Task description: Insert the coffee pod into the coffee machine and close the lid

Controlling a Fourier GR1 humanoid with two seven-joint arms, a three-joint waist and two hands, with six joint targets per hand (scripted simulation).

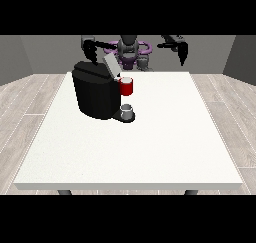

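The black coffee machine (95,94) stands on the white table (150,147) left of the middle. Its grey lid (111,65) is tilted up and open. A red thing at the machine (126,87) sits under the lid's front. On the machine's base plate rests a small grey thing (127,110); I cannot tell whether it is the pod. The hand at the view's left (91,50) hovers just behind and above the machine's top, close to the lid. Far back and clear of the machine, the hand at the view's right (182,51) is raised with its fingers hanging down, holding nothing.
The robot's torso (130,52) stands behind the table's far edge. Wide bare tabletop lies to the right of the machine and towards the camera. Wooden floor surrounds the table.
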